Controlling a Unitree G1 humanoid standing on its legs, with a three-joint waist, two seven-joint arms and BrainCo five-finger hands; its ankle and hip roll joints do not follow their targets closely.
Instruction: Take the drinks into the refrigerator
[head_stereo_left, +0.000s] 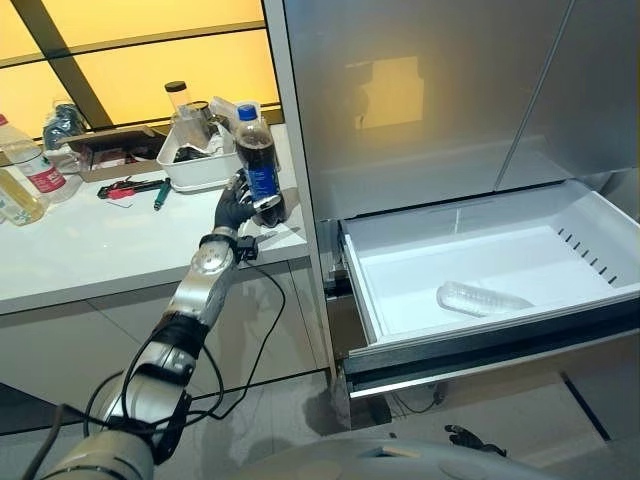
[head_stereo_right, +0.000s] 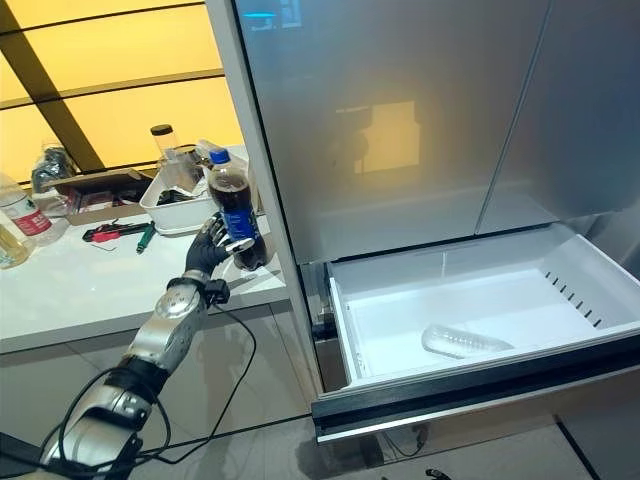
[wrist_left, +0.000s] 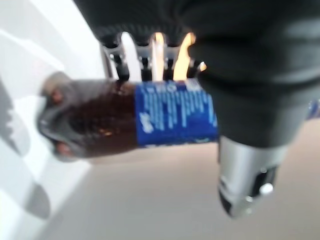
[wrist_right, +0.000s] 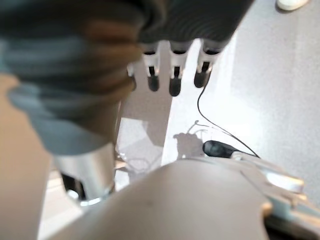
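Left eye view: left hand (head_stereo_left: 237, 207) open round upright cola bottle (head_stereo_left: 259, 166) on the counter (head_stereo_left: 120, 250); right hand (wrist_right: 170, 75) fingers hang loose, holding nothing.

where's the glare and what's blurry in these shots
Eye views: a warm yellow reflection glows on the refrigerator door. Left wrist view: the cola bottle at the left hand is smeared soft. Right wrist view: the right hand is out of focus.
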